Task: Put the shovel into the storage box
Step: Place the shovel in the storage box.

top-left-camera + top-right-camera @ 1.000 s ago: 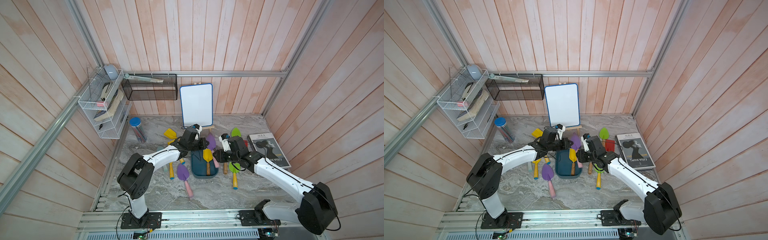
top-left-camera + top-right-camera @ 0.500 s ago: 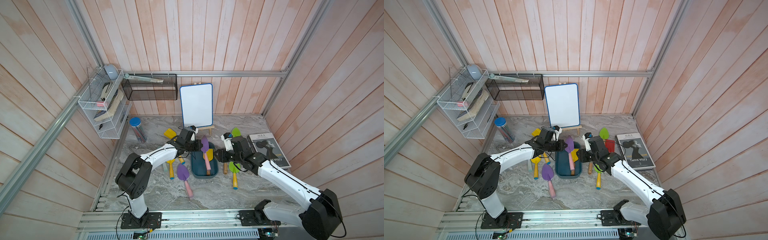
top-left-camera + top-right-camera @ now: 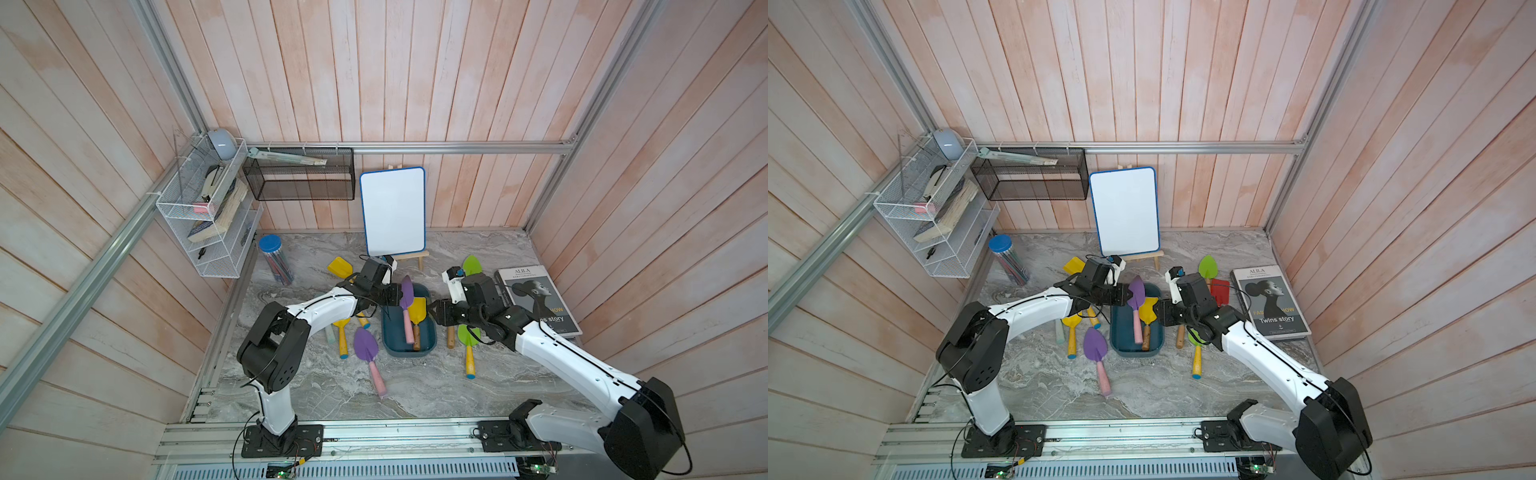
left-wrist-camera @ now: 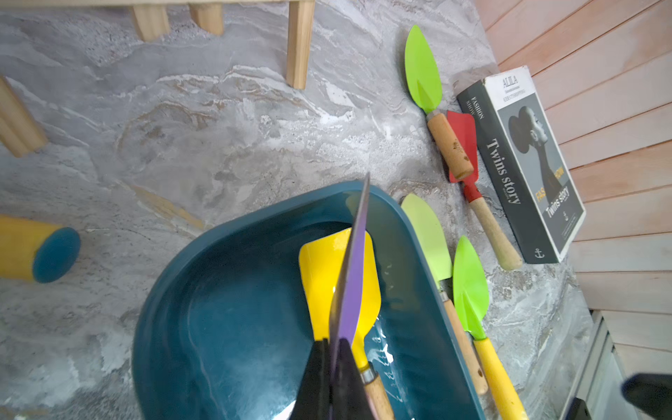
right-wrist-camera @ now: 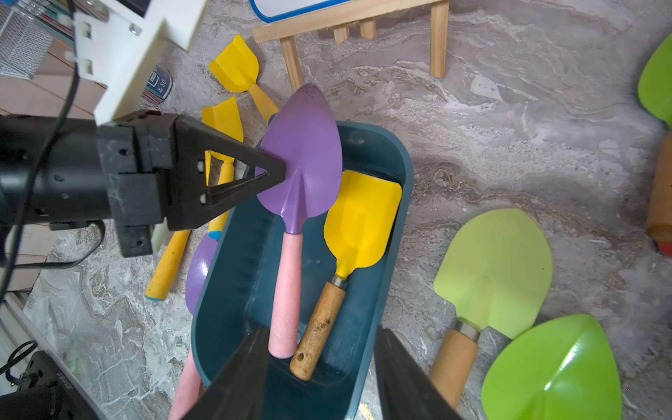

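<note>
While the left gripper [image 5: 280,175] pinched the purple shovel [image 5: 302,163] by its blade edge, pink handle lay lengthwise inside the storage box [image 5: 232,298], blade raised over the far end; right gripper [image 5: 320,329] hovered near the handle end, jaws apart, empty.

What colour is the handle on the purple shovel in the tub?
Purple shovel's handle: pale pink, clearest in the right wrist view.

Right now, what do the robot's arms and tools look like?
The left arm and right arm have white links, black joints and thin black cables along the shells. Each wrist carries a white camera mount. The left tool has black triangular, hollow fingers; the right tool has black tapered ones.
</note>
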Available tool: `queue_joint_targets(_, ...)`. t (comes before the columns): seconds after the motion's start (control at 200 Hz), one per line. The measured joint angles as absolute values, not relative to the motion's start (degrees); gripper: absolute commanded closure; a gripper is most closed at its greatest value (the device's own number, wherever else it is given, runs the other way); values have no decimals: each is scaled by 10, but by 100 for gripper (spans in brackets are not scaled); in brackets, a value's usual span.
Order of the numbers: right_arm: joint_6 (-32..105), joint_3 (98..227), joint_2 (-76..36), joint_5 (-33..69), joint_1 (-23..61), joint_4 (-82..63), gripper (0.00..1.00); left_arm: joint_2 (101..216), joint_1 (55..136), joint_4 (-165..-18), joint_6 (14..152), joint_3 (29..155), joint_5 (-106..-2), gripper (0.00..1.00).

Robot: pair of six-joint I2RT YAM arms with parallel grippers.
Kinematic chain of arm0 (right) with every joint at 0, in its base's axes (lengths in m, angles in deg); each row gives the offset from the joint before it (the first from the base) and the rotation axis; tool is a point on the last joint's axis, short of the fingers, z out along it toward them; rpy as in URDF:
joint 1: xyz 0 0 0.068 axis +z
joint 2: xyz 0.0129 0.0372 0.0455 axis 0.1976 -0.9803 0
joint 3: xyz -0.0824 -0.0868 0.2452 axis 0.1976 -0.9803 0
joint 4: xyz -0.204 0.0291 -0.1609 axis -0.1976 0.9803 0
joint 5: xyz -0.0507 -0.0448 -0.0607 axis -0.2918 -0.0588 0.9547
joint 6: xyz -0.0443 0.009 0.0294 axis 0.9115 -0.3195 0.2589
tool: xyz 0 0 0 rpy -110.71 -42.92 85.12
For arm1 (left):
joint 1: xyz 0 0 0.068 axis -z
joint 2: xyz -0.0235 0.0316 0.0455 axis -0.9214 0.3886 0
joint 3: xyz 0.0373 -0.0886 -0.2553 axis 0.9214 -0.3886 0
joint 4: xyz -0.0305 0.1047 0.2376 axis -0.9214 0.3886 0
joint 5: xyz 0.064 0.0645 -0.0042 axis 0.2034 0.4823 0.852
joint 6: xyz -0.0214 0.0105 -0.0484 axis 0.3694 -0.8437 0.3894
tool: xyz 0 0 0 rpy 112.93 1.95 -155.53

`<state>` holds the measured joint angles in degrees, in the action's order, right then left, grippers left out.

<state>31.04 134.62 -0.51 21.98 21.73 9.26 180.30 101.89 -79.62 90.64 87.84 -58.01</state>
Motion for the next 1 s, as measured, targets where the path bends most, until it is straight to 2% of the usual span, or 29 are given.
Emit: queue_joint_targets(1.0, 311, 1343, -23, 224, 217, 91, 47, 1856, 1019, -805, 950, 878, -627, 100)
